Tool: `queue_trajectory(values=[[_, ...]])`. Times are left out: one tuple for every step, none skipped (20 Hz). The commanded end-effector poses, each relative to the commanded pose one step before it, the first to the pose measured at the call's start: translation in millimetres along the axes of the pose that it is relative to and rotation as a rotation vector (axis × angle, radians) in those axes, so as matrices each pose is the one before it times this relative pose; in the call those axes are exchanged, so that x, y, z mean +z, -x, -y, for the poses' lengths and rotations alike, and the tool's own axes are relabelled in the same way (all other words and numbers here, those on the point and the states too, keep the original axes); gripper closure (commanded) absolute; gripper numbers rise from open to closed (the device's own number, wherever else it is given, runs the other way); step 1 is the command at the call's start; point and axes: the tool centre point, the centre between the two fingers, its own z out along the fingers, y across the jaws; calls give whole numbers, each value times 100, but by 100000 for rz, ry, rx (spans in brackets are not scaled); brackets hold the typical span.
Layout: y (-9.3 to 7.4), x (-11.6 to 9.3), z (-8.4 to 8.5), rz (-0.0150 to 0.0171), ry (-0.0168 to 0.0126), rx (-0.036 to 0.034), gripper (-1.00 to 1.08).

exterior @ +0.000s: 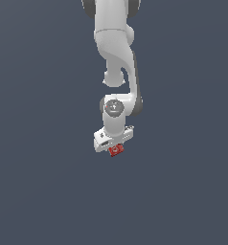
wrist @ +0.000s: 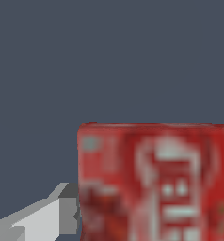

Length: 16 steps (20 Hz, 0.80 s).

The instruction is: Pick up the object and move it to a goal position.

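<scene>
The object, a small flat red box with white lettering, sits right under the white hand of the arm in the exterior view. My gripper is closed around it. In the wrist view the red box is very near and fills the space between the fingers. One grey finger presses against one side of the box. The other finger is only a sliver at the frame edge. No goal marker shows in either view.
A plain dark blue-grey surface lies all around the arm. The arm's white links rise above the gripper toward the top of the exterior view.
</scene>
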Motion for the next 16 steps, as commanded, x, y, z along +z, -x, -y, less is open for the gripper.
queue_trajectory(values=[[33, 82, -24, 69, -26, 70, 108], [0, 0, 0, 0, 0, 0, 108], [0, 0, 0, 0, 0, 0, 108], [0, 0, 0, 0, 0, 0, 108], [0, 0, 0, 0, 0, 0, 108], [0, 0, 0, 0, 0, 0, 108], [-36, -80, 11, -87, 52, -64, 108], [4, -28, -9, 0, 0, 0, 108], [13, -84, -27, 0, 0, 0, 108], [21, -141, -44, 0, 0, 0, 108], [29, -197, -62, 0, 0, 0, 108], [38, -254, -80, 0, 0, 0, 108], [46, -312, -98, 0, 0, 0, 108], [55, -371, -117, 0, 0, 0, 108], [63, -431, -136, 0, 0, 0, 108], [72, -492, -155, 0, 0, 0, 108]])
